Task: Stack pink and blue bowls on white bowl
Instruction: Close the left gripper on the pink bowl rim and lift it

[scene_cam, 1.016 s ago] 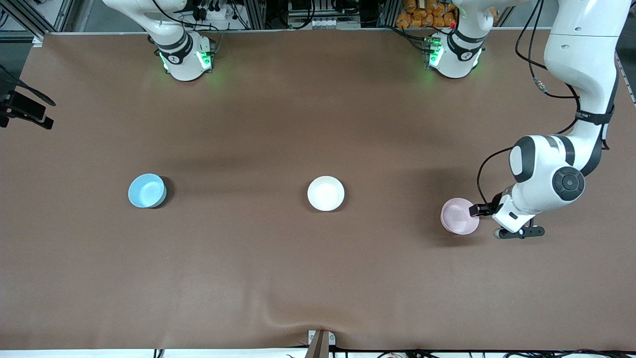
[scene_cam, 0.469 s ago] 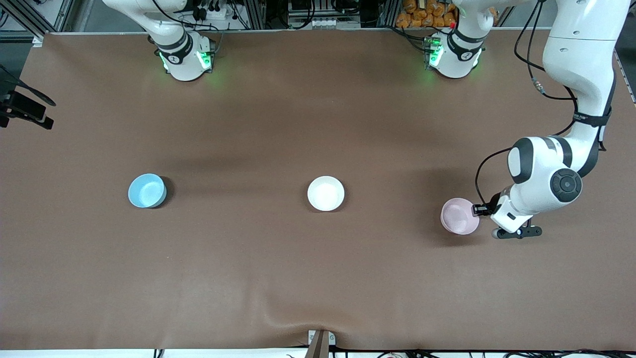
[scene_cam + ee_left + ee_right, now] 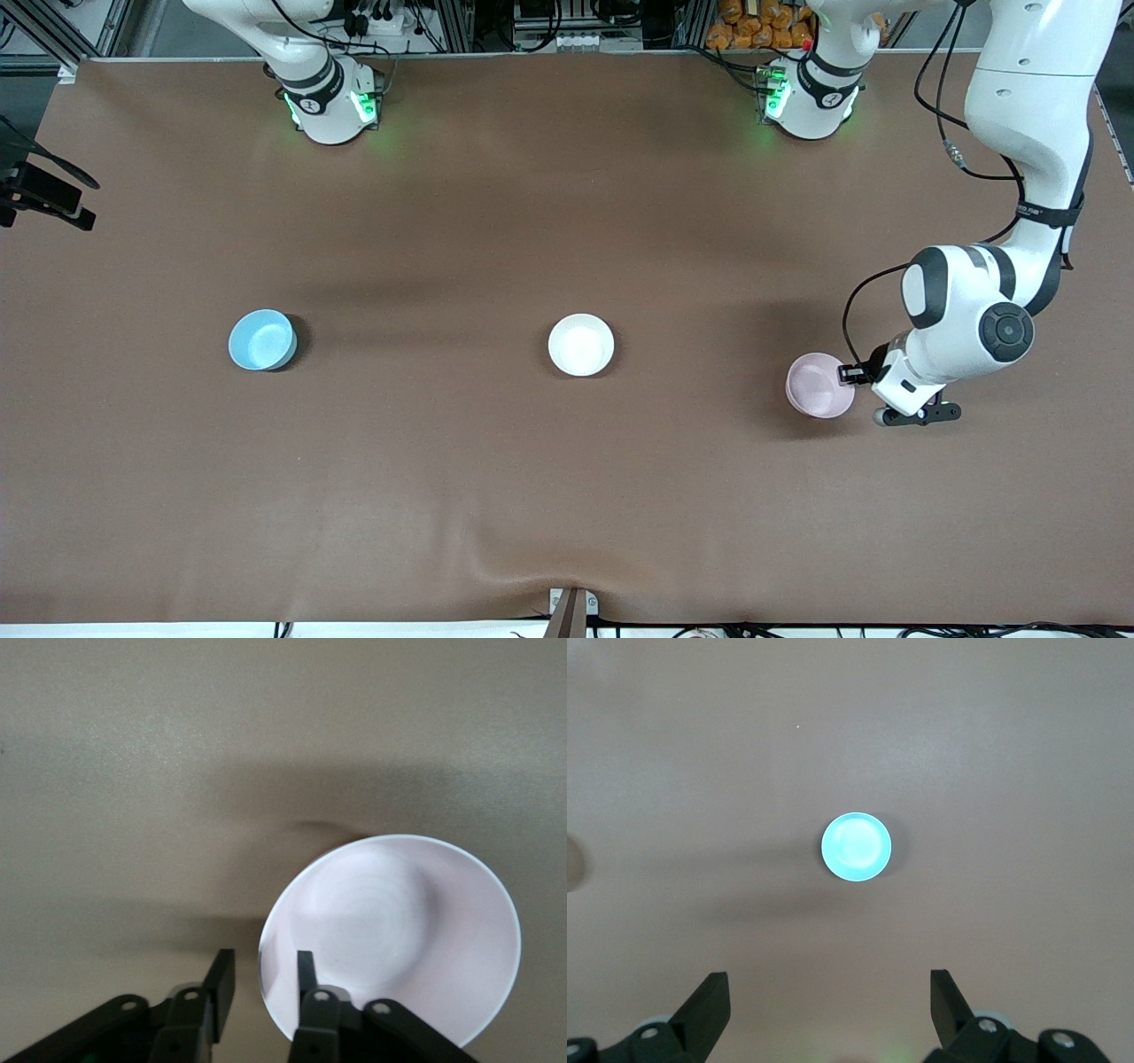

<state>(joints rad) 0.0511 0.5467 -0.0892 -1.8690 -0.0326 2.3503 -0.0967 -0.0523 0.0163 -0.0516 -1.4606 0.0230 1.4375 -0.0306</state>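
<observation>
The pink bowl is placed at the left arm's end of the desk, and its rim is straddled by the narrow left pincer, one finger inside, one outside. The right pincer is held wide, high over the blue bowl. The white bowl is seen between them.

My front view is evenly and fairly brightly lit from overhead, with no hard hot spots on the brown table. Soft, wide shadows of the arms stretch across it as darker bands, and the blue and white bowls each throw a short dark crescent toward the left arm's end. The white bowl is so bright its inside shows almost no detail. Green lamps glow at both bases and tint the mat around them.

My left wrist view is dimmer and greyish, with the pink bowl washed nearly white (colour is unreliable here). My right wrist view renders the blue bowl as glaring cyan, its edges soft.
</observation>
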